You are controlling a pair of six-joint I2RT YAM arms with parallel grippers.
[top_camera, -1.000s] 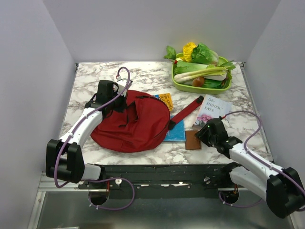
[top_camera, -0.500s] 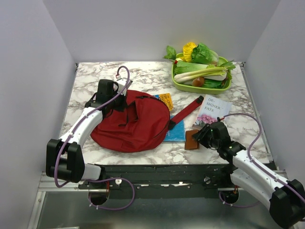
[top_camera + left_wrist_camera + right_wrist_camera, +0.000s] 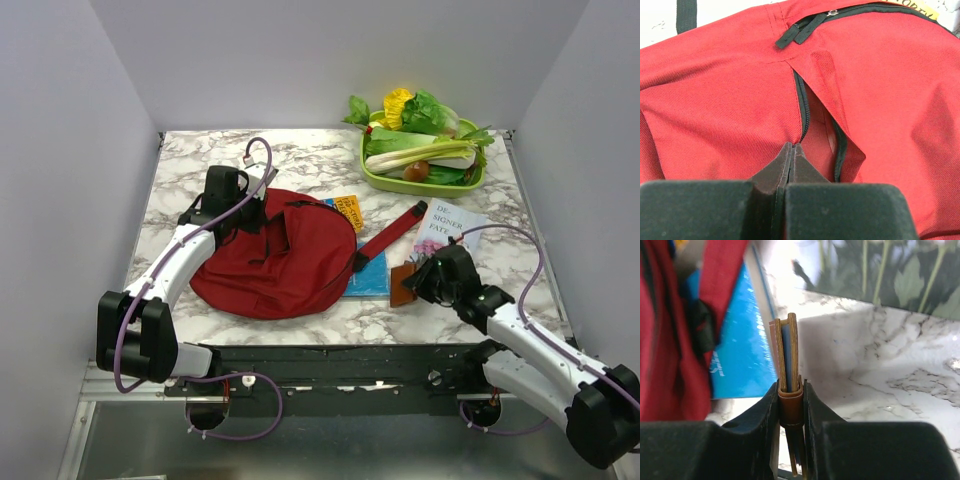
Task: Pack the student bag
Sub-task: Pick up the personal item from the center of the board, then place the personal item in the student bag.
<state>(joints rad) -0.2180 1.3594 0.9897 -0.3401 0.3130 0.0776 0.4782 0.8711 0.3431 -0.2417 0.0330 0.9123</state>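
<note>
Right of the student bag (image 3: 275, 260), which lies slumped on the worktop (image 3: 330, 160), your right fingers (image 3: 765, 412) clamp a brown wallet (image 3: 790, 401) by its open edge, ready for packing. Your left fingers (image 3: 782, 167) are pressed shut at the bag's zip opening, seemingly to steady it.

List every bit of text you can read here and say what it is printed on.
"DE SIGNER FATE": on the white booklet, above its flower picture.
Orange card: dark print, too small to read.
Blue book: small pale print near its edge, blurred.
Nothing else legible.
</note>
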